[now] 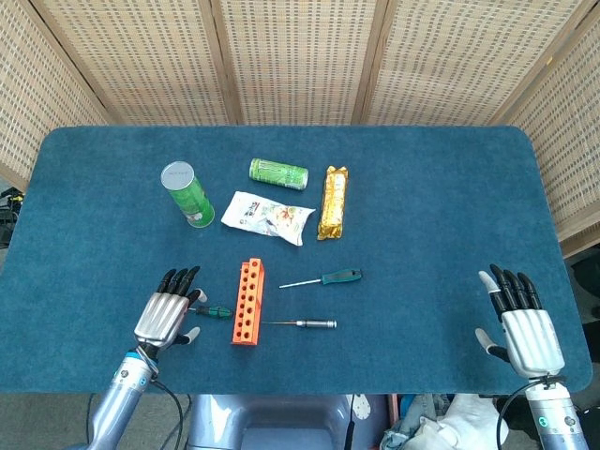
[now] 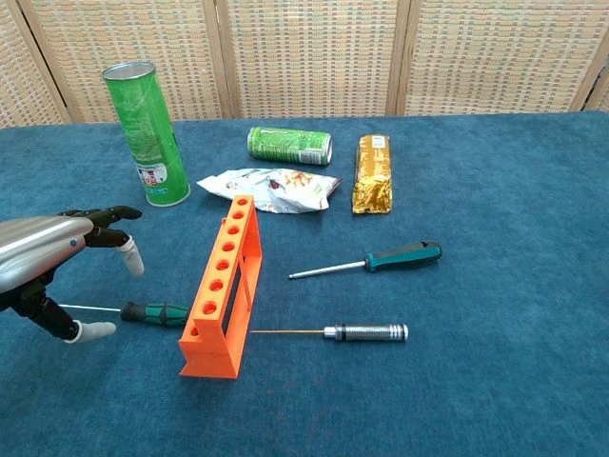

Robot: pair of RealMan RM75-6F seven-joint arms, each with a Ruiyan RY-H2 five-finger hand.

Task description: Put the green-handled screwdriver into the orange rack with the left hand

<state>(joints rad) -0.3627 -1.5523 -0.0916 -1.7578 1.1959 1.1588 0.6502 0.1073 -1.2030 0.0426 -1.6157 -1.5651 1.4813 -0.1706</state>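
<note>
A screwdriver with a green and black handle (image 1: 214, 311) (image 2: 157, 311) lies flat just left of the orange rack (image 1: 248, 302) (image 2: 224, 286), its thin shaft pointing left. My left hand (image 1: 167, 314) (image 2: 52, 262) hovers over that shaft with fingers spread and holds nothing. A teal-handled screwdriver (image 1: 337, 277) (image 2: 404, 255) lies right of the rack. Nearer the front lies a silver-handled one (image 1: 314, 323) (image 2: 366, 332). The rack stands upright with its holes unfilled. My right hand (image 1: 520, 328) hovers open near the table's front right edge, seen only in the head view.
A green chip can (image 1: 189, 194) (image 2: 147, 133) stands at the back left. Beside it lie a green drink can (image 1: 278, 172) (image 2: 289, 145), a white snack bag (image 1: 269, 216) (image 2: 269, 188) and a gold wrapped bar (image 1: 334, 202) (image 2: 373, 173).
</note>
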